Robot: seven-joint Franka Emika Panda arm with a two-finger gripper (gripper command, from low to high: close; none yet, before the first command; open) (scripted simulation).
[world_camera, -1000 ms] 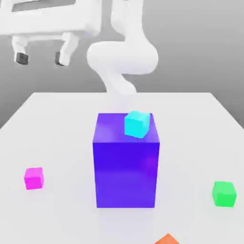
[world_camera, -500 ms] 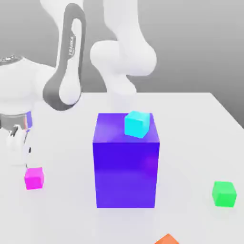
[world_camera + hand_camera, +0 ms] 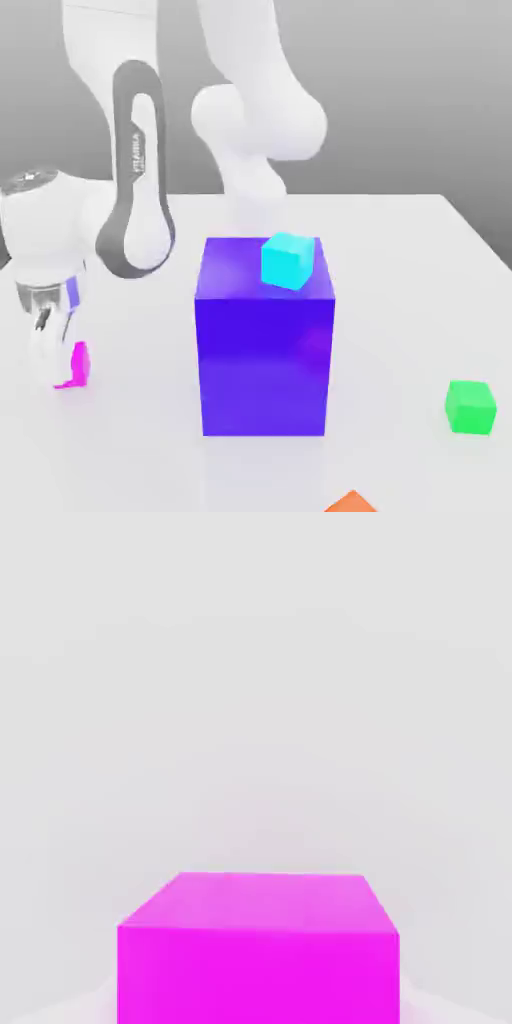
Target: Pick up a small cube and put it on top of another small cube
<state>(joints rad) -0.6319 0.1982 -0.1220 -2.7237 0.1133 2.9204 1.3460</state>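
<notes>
1. A plain grey backdrop (image 3: pixel 400 100) stood behind everything in the exterior view, lighter at the top and darker lower down; whether it was a wall or open space could not be told.
2. In front of it lay a smooth, nearly white surface (image 3: pixel 400 290), its far edge straight and level, its sides spreading wider toward the viewer.
3. The light was bright and even, washing the surface almost to white.
4. A faint violet tint showed on the surface near the middle of its nearer part.
5. In the hand view, the surface looked pale grey, with soft pinkish patches.
</notes>
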